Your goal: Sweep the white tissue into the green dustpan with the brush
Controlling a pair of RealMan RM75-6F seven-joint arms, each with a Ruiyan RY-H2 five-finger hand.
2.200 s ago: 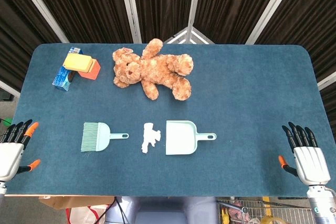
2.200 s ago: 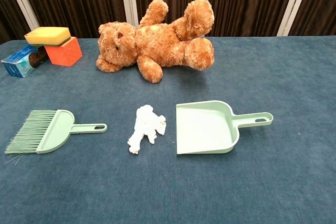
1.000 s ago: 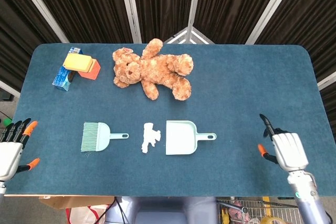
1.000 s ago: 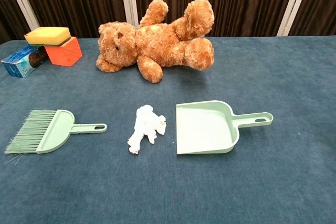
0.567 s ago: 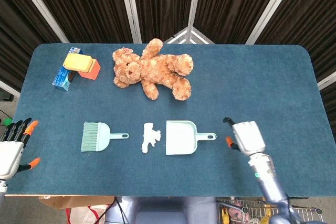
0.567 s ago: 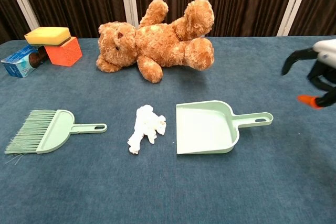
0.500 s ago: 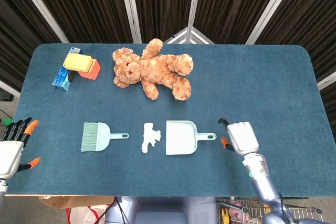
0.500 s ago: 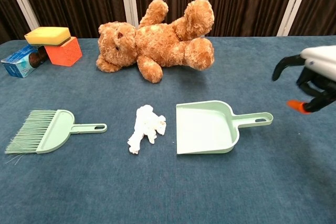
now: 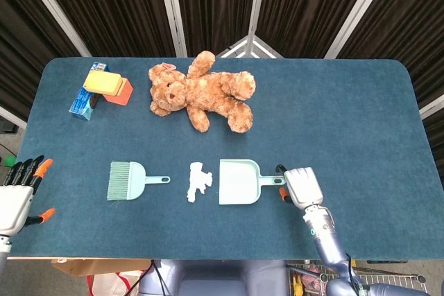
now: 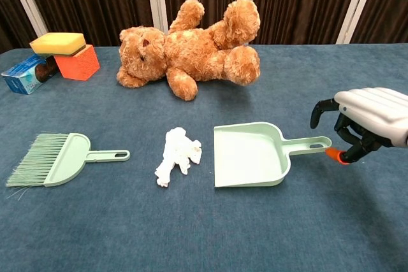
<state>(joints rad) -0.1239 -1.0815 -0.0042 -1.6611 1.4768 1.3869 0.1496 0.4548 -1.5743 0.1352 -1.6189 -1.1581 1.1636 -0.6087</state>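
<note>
The crumpled white tissue lies on the blue table between the brush and the dustpan. The green dustpan sits just right of it, mouth toward the tissue, handle pointing right. The green brush lies to the left, bristles pointing left. My right hand hovers at the tip of the dustpan handle, fingers curved and apart, holding nothing. My left hand stays at the table's front left edge, fingers spread and empty; the chest view does not show it.
A brown teddy bear lies behind the tissue and dustpan. A yellow sponge on an orange block and a blue packet stand at the back left.
My right hand has moved left from the table's right front edge to the end of the dustpan handle. The left hand and all objects have stayed put.
</note>
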